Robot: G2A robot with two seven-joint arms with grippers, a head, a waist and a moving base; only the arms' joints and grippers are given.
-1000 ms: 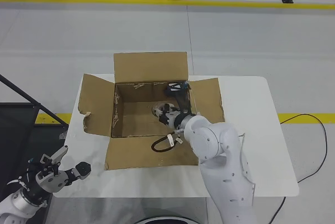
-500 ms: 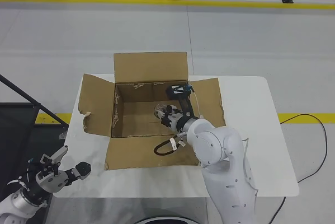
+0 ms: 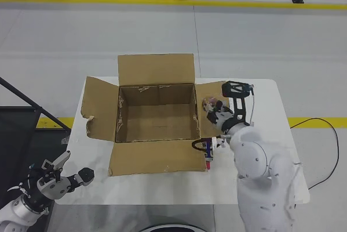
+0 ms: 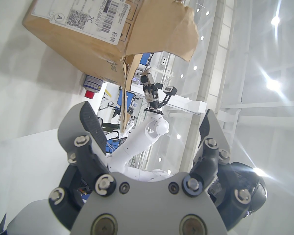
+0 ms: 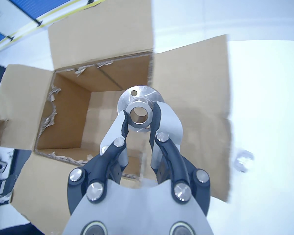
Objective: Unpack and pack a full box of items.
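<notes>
The open cardboard box stands mid-table with all flaps folded out; its floor shows bare cardboard. My right gripper is shut on a round metal flange, pinching its hub. In the top view that flange hangs over the box's right flap, just outside the right wall, held by the right gripper. My left gripper is open with nothing in it, low off the table's near left corner; in its wrist view the left gripper looks up at the box's outer side.
A small blurred metal piece lies on the white table right of the flap. The torn left flap overhangs the table's left side. The right arm's body covers the near right of the table.
The right gripper has lifted the flange out of the box interior and carried it right, past the right wall and over the right flap. The left arm has kept still.
</notes>
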